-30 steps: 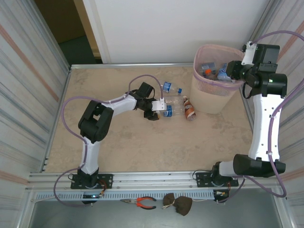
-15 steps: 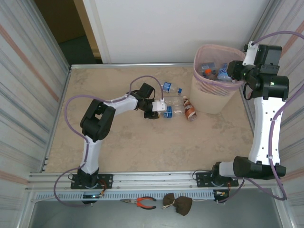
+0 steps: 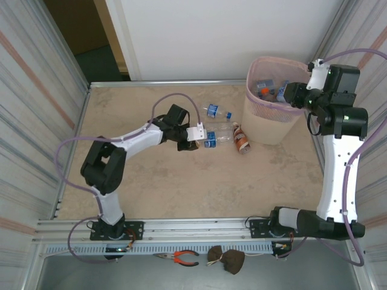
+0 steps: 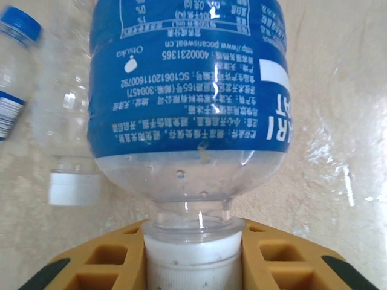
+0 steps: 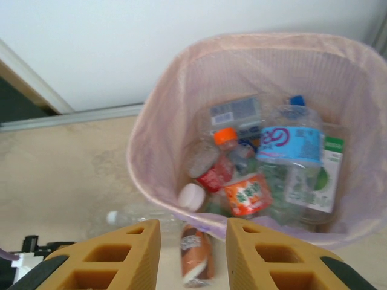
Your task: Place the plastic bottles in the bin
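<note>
1. Progress: mostly done, I'd say. The bin (image 5: 162,96) already has a good pile in it. I can make out a bottle with an orange cap and red label, one with an orange label, a light-blue-label one and a green-and-white one, plus more underneath.
2. Left to do: four bottles are outside the bin, all on the table (image 3: 151,181) just left of it. There's a blue-cap bottle (image 3: 219,112) farthest back, a clear bottle (image 3: 225,134) and a brown bottle (image 3: 241,139) lying right by the bin's foot.
3. The fourth is the blue-label bottle (image 4: 187,90), and the left gripper (image 3: 198,135) has it. Its fingers are pinching the white cap (image 4: 193,257) dead centre. I can't tell whether it's off the table yet.
4. Looks: clear plastic, empty apart from a few droplets, with a big blue wrap label covered in small white print. It's lying neck toward the wrist camera, right beside the clear bottle.
5. The right gripper (image 5: 193,238) hangs over the near rim of the bin. Its fingers are a bit apart with nothing between them, so it looks free for the next pick.
6. My guess at the current step: carry the blue-label one across to the bin, then three more to go.
</note>
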`<control>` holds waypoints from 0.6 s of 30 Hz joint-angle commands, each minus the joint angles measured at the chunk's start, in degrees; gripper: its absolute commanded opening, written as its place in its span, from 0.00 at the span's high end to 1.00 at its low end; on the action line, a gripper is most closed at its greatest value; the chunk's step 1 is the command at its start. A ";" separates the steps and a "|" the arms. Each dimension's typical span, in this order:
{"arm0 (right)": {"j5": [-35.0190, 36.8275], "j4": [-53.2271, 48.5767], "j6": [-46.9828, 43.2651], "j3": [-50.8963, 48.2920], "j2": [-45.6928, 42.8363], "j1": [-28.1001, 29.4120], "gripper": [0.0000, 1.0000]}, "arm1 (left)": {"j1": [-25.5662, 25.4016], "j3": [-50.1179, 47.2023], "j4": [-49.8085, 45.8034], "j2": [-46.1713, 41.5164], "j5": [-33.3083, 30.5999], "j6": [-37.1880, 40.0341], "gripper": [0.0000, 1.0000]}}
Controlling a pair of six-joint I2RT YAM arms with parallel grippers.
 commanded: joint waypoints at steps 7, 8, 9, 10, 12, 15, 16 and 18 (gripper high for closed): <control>-18.25 23.21 15.26 -14.64 -10.81 0.39 0.59 | 0.06 -4.74 9.01 -14.10 4.64 -11.48 0.73; -19.61 26.78 17.82 -17.10 -12.04 0.40 0.58 | 0.01 -5.07 10.57 -15.42 4.92 -12.78 0.73; -20.58 30.37 19.93 -19.18 -13.09 0.44 0.56 | -0.12 -5.30 11.80 -16.44 5.03 -13.91 0.73; -21.62 33.81 21.96 -21.00 -14.02 0.60 0.55 | -0.35 -5.52 13.26 -17.66 4.93 -15.32 0.73; -22.92 37.95 24.88 -23.64 -14.13 1.05 0.51 | -0.79 -5.78 16.14 -19.57 5.27 -17.95 0.73; -24.34 41.23 26.93 -25.30 -15.77 2.48 0.45 | -1.60 -5.68 20.08 -21.76 4.92 -22.06 0.73; -24.69 41.80 27.21 -25.57 -15.58 3.11 0.42 | -1.87 -5.47 21.20 -22.35 4.89 -23.35 0.73; -24.46 42.64 27.87 -25.92 -15.31 4.31 0.36 | -2.63 -5.03 23.11 -23.19 3.94 -25.27 0.73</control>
